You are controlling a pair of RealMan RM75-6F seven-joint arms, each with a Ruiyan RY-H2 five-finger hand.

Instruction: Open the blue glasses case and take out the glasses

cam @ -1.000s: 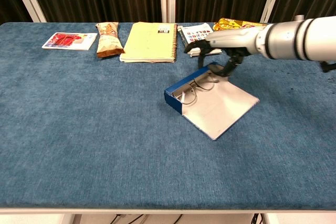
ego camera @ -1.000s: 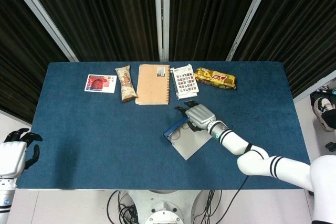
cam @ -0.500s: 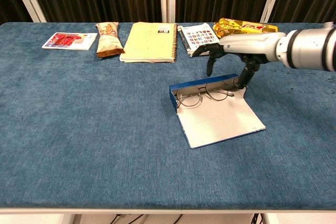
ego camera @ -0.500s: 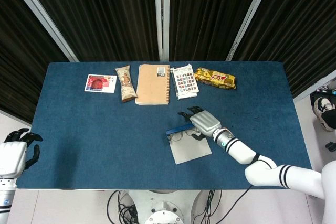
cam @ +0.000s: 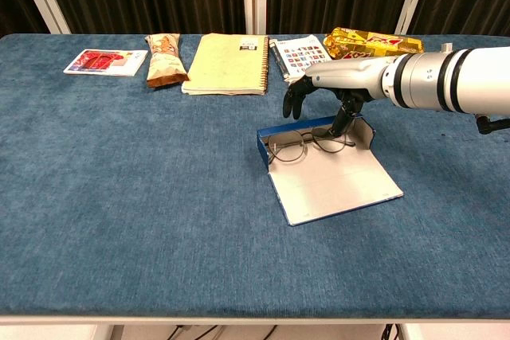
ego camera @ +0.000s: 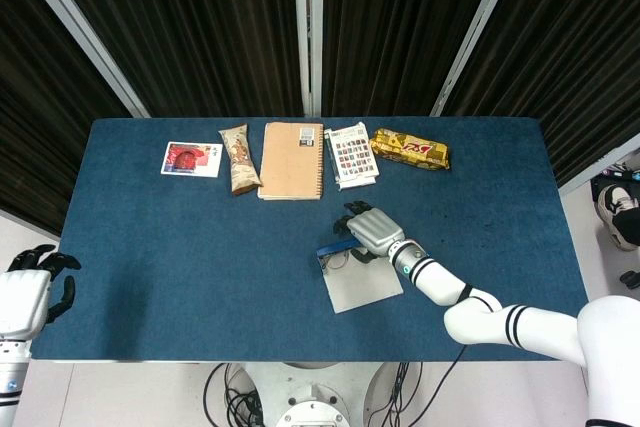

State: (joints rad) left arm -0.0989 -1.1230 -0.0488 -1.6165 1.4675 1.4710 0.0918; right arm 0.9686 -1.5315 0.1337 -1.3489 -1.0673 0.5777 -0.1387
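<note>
Right hand (cam: pixel 328 91) hovered with fingers spread over the open case (cam: pixel 315 129), hiding from me part of the glasses (cam: pixel 307 143) on the blue table (cam: pixel 143 189).

— Where is the right hand (cam: pixel 323 93)?

— Stretched forward on its arm, palm down, dark fingers (ego camera: pixel 347 219) curled downward and holding nothing.

— And the left hand (ego camera: pixel 30 285)?

— Far off to its side, fingers loosely curled, idle.
</note>
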